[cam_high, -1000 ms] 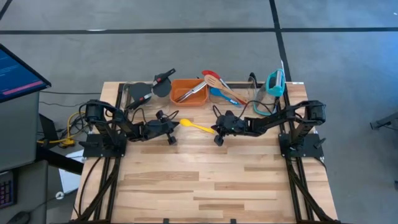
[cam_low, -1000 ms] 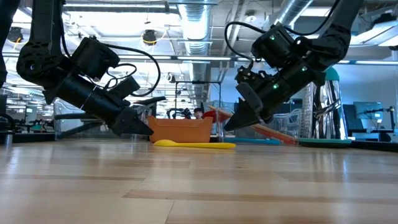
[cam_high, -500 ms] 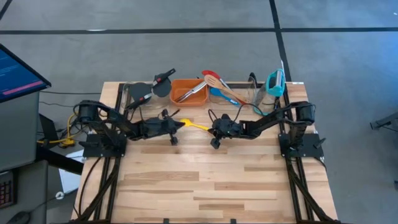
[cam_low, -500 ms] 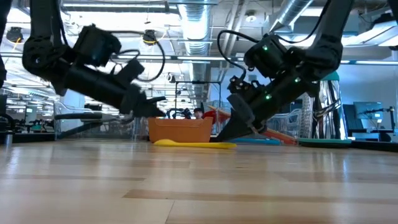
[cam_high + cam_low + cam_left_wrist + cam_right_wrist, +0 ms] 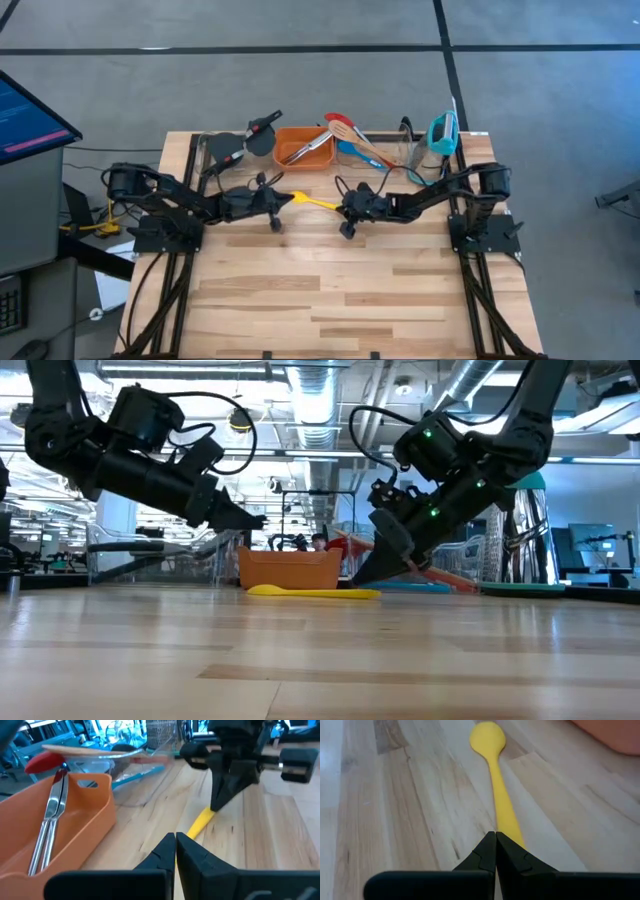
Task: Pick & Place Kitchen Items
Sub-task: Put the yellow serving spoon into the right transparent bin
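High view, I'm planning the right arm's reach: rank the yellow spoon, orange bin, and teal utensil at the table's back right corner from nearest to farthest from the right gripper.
From the right gripper, which is shut:
1. Yellow spoon: its handle end lies right at the fingertips, toward the table's middle.
2. Orange bin: behind the gripper, at the back edge, holding metal tongs.
3. Teal utensil: farthest, at the back right corner.

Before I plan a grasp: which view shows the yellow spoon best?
The right wrist view: the yellow spoon lies bowl to handle, running to the shut right gripper. The high view shows it small, the low view edge-on, and the left wrist view only a stretch of its handle.
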Controlling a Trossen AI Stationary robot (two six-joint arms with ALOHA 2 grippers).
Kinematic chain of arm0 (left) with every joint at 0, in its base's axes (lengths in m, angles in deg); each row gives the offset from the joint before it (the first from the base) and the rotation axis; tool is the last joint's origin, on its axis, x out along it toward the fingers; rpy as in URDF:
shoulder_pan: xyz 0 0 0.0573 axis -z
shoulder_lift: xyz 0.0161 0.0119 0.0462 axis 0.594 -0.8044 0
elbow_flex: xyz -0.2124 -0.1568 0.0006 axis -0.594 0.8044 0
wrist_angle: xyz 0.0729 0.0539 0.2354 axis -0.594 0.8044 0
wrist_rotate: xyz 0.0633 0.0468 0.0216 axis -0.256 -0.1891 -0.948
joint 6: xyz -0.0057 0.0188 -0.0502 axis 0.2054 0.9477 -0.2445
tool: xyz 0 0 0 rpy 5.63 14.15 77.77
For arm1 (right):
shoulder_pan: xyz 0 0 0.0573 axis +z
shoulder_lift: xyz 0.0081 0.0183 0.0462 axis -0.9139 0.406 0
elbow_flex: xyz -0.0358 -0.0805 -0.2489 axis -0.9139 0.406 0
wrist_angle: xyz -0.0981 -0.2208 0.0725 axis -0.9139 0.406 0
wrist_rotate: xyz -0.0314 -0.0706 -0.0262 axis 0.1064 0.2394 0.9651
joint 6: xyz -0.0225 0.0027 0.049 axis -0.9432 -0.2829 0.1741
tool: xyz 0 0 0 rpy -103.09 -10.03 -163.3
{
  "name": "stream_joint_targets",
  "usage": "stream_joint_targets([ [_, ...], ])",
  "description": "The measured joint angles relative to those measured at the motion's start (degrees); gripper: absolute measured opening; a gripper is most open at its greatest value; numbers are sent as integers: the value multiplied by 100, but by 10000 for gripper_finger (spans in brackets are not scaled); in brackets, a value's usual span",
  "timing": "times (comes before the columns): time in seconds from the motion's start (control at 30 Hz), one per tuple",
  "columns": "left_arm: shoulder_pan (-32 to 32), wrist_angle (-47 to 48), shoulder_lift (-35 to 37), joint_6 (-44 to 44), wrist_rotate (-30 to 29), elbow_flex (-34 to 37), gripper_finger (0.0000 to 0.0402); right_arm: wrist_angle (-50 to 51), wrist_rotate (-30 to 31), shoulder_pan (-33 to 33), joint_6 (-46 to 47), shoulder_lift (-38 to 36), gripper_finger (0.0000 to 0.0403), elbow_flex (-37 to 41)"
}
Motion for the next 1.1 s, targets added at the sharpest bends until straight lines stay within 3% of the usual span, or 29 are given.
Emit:
stream_joint_targets([
  [0.93,0,235,0,-46,-10,10,3,827,-5,-90,144,-213,0,-15],
  [1.1,-55,333,0,-787,8,10,3,847,-8,-87,142,-213,0,-13],
])
